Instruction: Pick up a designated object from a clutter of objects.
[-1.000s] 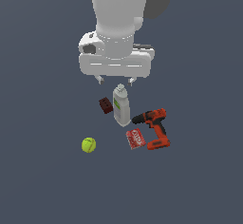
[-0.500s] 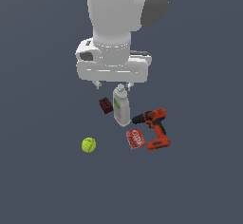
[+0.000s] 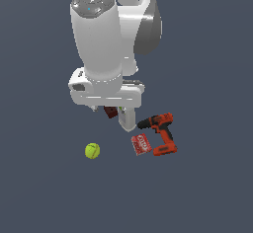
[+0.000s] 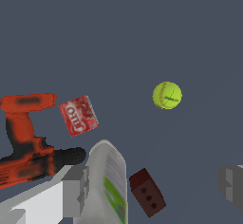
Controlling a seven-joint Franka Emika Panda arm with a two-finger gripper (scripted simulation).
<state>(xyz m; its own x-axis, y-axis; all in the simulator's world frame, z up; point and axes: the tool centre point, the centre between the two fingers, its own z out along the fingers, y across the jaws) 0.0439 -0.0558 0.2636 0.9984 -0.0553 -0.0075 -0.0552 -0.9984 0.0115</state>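
Observation:
The yellow-green tennis ball (image 3: 92,151) lies alone on the dark floor, toward the exterior view's left of the clutter. It also shows in the wrist view (image 4: 167,95). My gripper (image 3: 107,109) hangs above the white bottle (image 3: 127,120) and the dark red block (image 3: 110,112), up and to the right of the ball in the exterior view. It is open and empty. In the wrist view its fingers (image 4: 75,191) stand wide apart, with the bottle (image 4: 110,182) and block (image 4: 147,192) between them.
An orange-black power drill (image 3: 161,131) and a flat red box (image 3: 141,143) lie at the exterior view's right of the bottle. In the wrist view the drill (image 4: 26,142) and box (image 4: 79,115) lie beside the bottle.
The arm has come down and shifted toward the exterior view's left, so the hand now covers the top of the bottle. The objects have not moved.

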